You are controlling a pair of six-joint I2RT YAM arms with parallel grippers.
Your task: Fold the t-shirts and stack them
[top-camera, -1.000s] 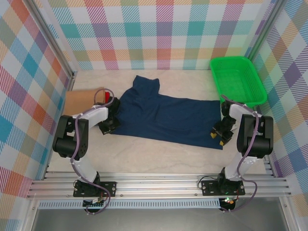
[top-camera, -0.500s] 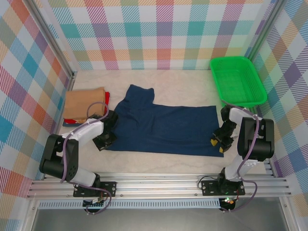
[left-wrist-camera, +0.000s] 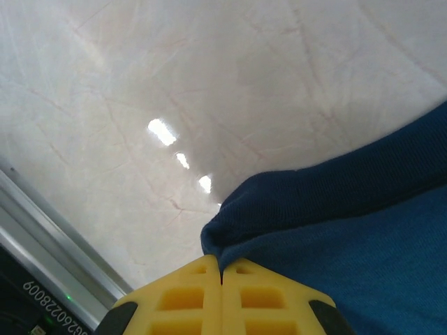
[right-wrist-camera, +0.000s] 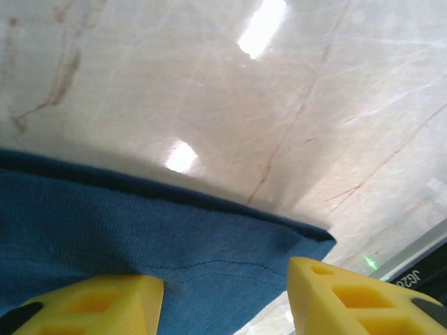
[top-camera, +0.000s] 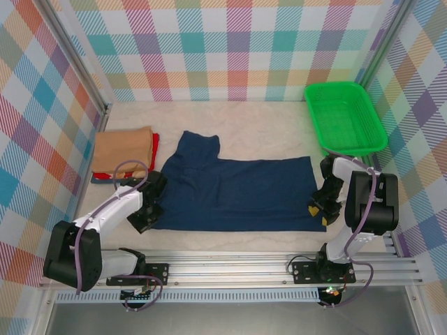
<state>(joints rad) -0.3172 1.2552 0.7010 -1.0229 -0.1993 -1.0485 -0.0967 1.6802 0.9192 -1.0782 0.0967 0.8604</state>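
I see my left gripper (left-wrist-camera: 222, 271) with yellow fingers clamped together on a bunched edge of the dark navy cloth t-shirt (left-wrist-camera: 349, 230), while my right gripper (right-wrist-camera: 225, 286) has fingers apart, the shirt's hemmed corner lying flat between them.

A pale, marble-patterned surface (top-camera: 244, 118) sits inside a booth of pastel plaid walls: a far wall (top-camera: 237, 49), a left wall (top-camera: 35, 139) and a right wall (top-camera: 419, 146). Silver metal posts (top-camera: 75, 63) mark the far corners. Aluminium rails (top-camera: 230, 269) run along the near edge. Bright light spots (left-wrist-camera: 162, 130) glint off the surface.
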